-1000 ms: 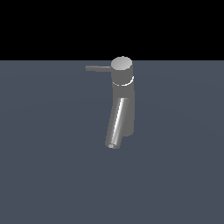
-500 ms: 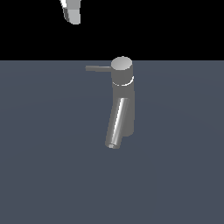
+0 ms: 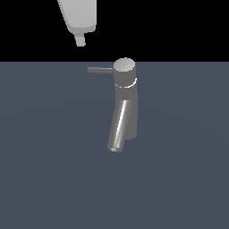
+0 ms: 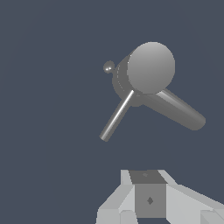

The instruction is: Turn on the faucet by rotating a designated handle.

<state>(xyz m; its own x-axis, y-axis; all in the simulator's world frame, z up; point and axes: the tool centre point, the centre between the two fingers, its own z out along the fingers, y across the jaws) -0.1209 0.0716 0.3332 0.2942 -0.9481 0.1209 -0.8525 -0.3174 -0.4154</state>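
I am in the approach step: my gripper [image 3: 80,41] hangs above the scene at about eleven o'clock from the faucet [image 3: 124,105] in the exterior view, well apart from it and touching nothing. Only one fingertip and the pale body above it show there, and the wrist view shows the fingers only at its bottom edge, so I cannot tell whether the fingers are spread or pressed together; they hold nothing. The faucet stands upright on the dark floor [image 3: 44,179] near the middle of the exterior view, its round cap on top, its thicker spout [image 3: 120,127] slanting down toward six o'clock. The handle [image 3: 100,69] juts from the cap toward nine o'clock, thin and level, its free end lying almost below my gripper. In the wrist view the handle [image 4: 116,115] runs out from the cap toward seven o'clock, the spout [image 4: 179,110] toward four. Next, I judge, I must descend beside the handle's free end, then push it sideways around the cap's axis, keeping clear of the spout.
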